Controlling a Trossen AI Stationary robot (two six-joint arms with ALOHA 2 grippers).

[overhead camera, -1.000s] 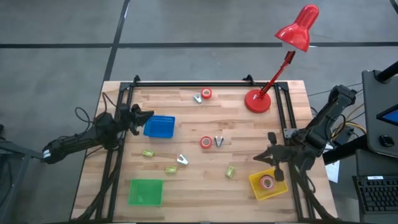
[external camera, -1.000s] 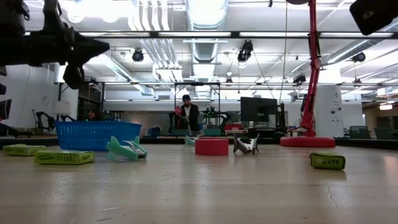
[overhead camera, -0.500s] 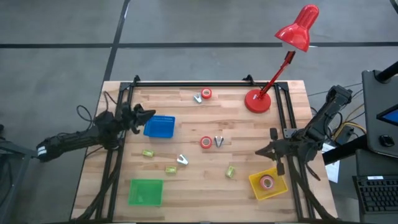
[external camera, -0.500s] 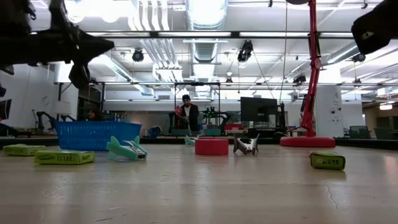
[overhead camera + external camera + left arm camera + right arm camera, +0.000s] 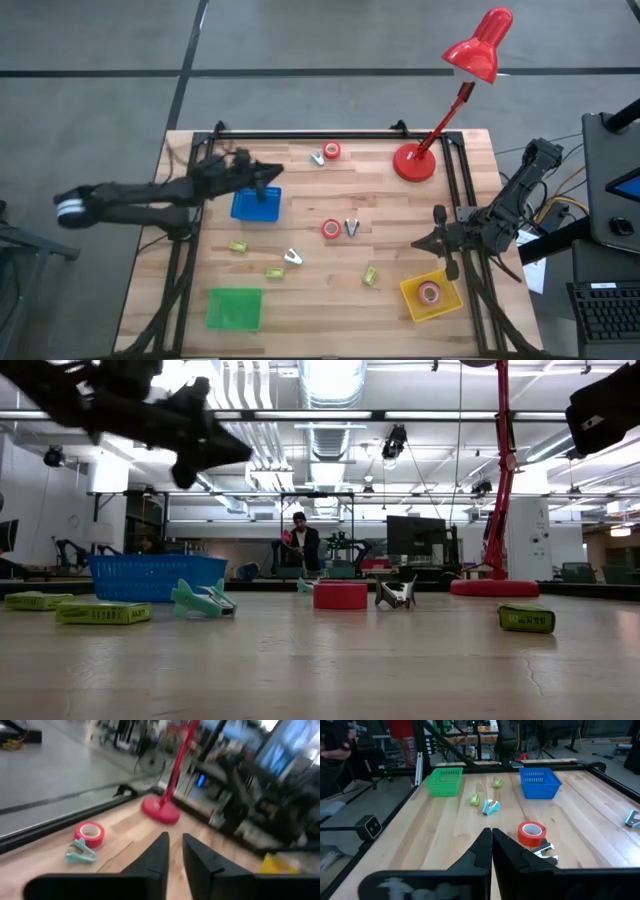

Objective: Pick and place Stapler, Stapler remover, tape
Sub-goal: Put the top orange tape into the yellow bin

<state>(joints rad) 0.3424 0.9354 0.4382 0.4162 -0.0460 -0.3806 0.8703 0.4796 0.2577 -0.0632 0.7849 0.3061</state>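
Three small yellow-green boxes (image 5: 238, 245) (image 5: 273, 271) (image 5: 371, 276) lie on the wooden table. One red tape roll (image 5: 331, 229) lies beside a silver staple remover (image 5: 351, 228). A second roll (image 5: 332, 151) lies by a teal remover (image 5: 318, 157), and a third (image 5: 429, 293) sits in the yellow basket (image 5: 412, 300). Another teal remover (image 5: 292, 257) lies mid-table. My left gripper (image 5: 272, 177) hovers over the blue basket (image 5: 257, 204), open by a narrow gap (image 5: 175, 837). My right gripper (image 5: 418, 243) is shut (image 5: 491, 831), above the table beside the yellow basket.
A green basket (image 5: 235, 308) stands at the near left. The red lamp's base (image 5: 415, 162) stands at the far right, its arm leaning out over the edge. Black frame rails run along the left, far and right edges. A person stands far behind the table (image 5: 300, 545).
My left arm has swung from the table's left edge toward the right and now reaches over the blue basket. My right gripper has drawn back a little from over the yellow basket. No object on the table has moved.
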